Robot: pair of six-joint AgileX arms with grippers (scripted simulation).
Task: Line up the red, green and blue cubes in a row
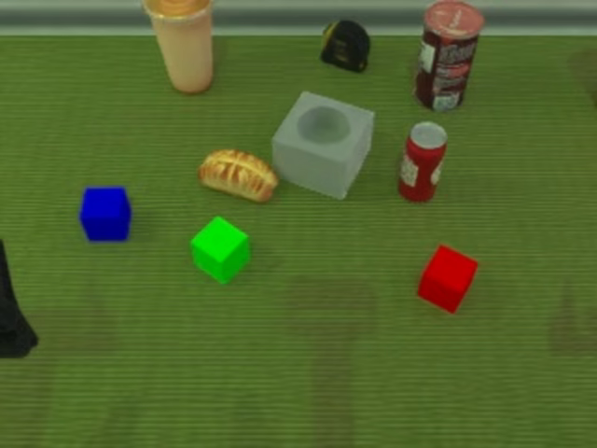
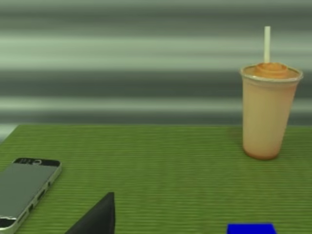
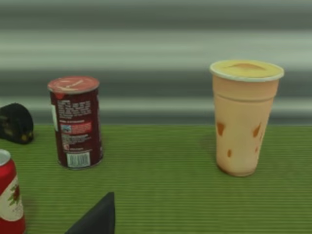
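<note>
Three cubes lie apart on the green mat. The blue cube (image 1: 104,214) is at the left, the green cube (image 1: 220,249) sits right of it and slightly nearer, and the red cube (image 1: 448,278) is far over at the right. My left gripper (image 1: 11,322) is a dark shape at the table's left edge, short of the blue cube (image 2: 251,228). One dark finger (image 2: 100,219) shows in the left wrist view with bare mat beside it. My right gripper is outside the top view. Its finger (image 3: 100,219) also has only mat beside it.
A grey block with a round hollow (image 1: 323,143), a bread roll (image 1: 238,175) and a red soda can (image 1: 422,161) stand behind the cubes. Further back are a straw cup (image 1: 184,42), a tape measure (image 1: 345,45) and a canister (image 1: 448,56). A phone (image 2: 24,190) lies at the left.
</note>
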